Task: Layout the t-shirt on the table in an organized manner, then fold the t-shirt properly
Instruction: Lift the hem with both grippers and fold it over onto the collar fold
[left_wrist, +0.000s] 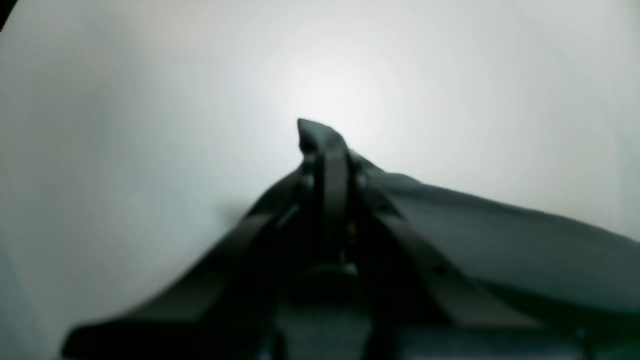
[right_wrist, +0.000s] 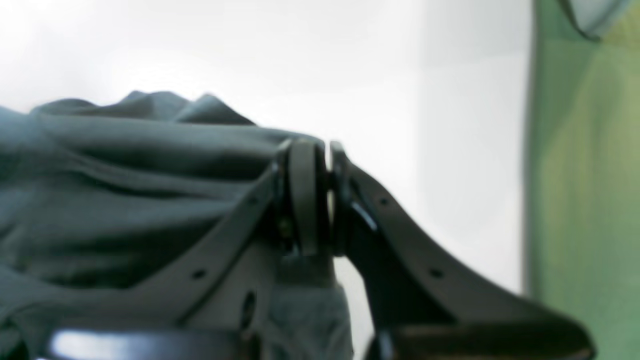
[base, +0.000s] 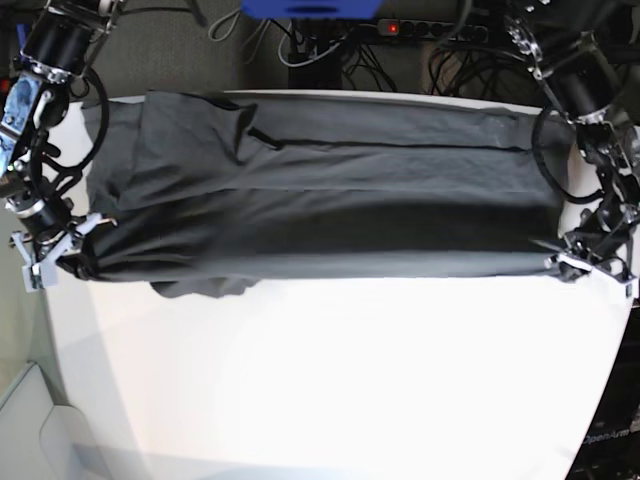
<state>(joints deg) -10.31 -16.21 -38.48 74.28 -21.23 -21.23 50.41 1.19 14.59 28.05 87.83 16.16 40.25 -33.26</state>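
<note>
Across the far half of the table (base: 330, 380), the t-shirt (base: 330, 200) lies stretched into a long band running from the left edge to the right edge, its far hem close to the table's far edge. Thin, soft charcoal-grey cloth, matte, marked by long shallow creases parallel to its length; the near edge is a paler strip, and a small loose flap sags below that strip toward the left end. Tabletop: smooth, white, glossy under glare, with rounded corners.

Left gripper (left_wrist: 327, 150): clenched on the t-shirt at the band's near corner beside the table's right edge; a peak of fabric stands up between the dark, slim, perforated fingers (left_wrist: 430, 270), cloth draping away to one side.

Right gripper (right_wrist: 320, 195): fingers drawn nearly together at the opposite near corner, by the left edge, with bunched, wrinkled cloth gathered against one finger; whether fabric is actually pinched between the pads cannot be told from the blurred wrist view.

Beyond the far edge: cables and a power strip (base: 420, 27).
</note>
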